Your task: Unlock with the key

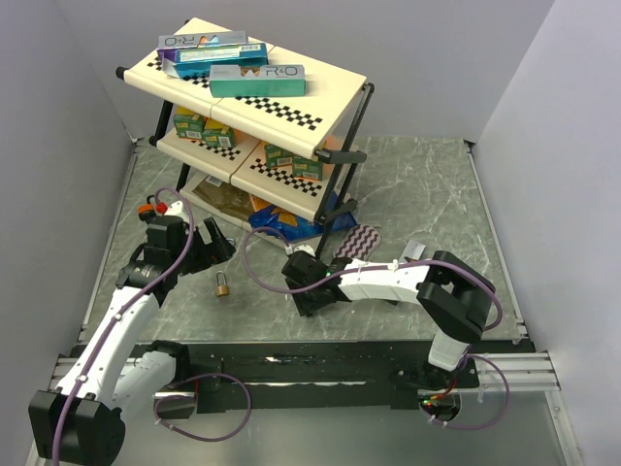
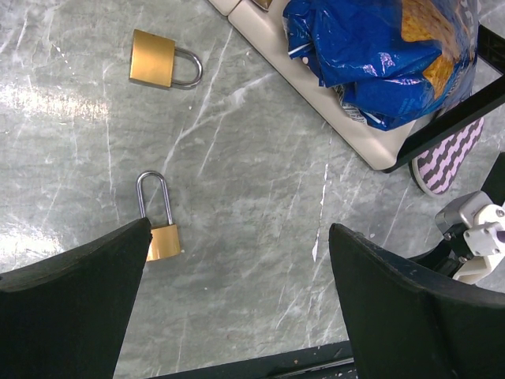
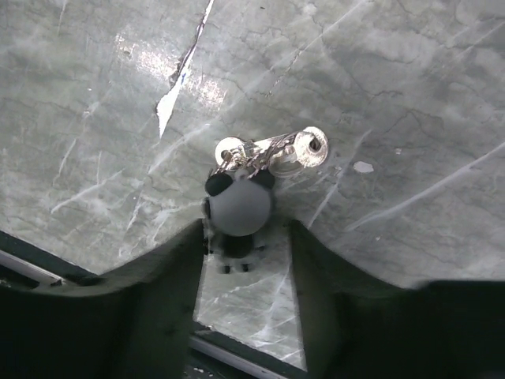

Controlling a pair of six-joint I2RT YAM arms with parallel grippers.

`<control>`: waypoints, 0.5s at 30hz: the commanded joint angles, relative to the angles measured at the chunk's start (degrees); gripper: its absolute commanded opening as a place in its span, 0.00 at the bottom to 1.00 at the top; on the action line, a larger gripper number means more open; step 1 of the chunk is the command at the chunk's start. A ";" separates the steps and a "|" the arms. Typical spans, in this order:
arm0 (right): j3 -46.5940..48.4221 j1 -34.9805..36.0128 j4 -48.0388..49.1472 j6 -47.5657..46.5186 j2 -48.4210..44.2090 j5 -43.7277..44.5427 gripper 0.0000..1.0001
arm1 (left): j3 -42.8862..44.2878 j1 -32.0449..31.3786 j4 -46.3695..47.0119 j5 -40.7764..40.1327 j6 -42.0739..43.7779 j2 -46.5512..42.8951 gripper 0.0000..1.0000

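Two brass padlocks lie on the grey marble table in the left wrist view: a short-shackled one (image 2: 162, 65) further off and a long-shackled one (image 2: 158, 229) whose body my left finger partly hides. Only one padlock (image 1: 223, 286) shows from above. My left gripper (image 2: 241, 229) (image 1: 212, 248) hovers over bare table beside it, open and holding nothing. A bunch of silver keys (image 3: 272, 151) with a round panda charm (image 3: 241, 207) lies flat on the table. My right gripper (image 3: 246, 237) (image 1: 306, 282) is low over it, open, with the charm's lower end between the fingertips.
A three-tier black-framed rack (image 1: 330, 97) with boxes stands at the back left. On its bottom shelf lies a blue snack bag (image 2: 379, 55) and beside the rack a zigzag-patterned pouch (image 1: 359, 243). An orange item (image 1: 147, 207) sits at the far left. The black front rail (image 1: 320, 359) borders the table.
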 commanded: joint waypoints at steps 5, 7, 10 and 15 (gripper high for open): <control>1.28 0.07 -0.22 -1.66 1.04 -0.44 0.33 | 0.53 -0.22 1.53 -1.27 -0.25 -0.47 0.99; 0.93 0.07 0.48 -2.72 0.16 -1.58 0.28 | 0.71 -0.22 1.53 -1.45 0.01 -0.65 1.00; 1.71 -0.37 -0.83 -5.00 -1.77 -1.84 0.15 | 1.32 -0.13 1.53 -2.41 0.80 -1.17 1.00; 2.16 -1.33 -2.15 -9.57 -5.99 -4.21 0.00 | 3.43 -0.22 1.61 -2.68 2.03 -1.61 0.99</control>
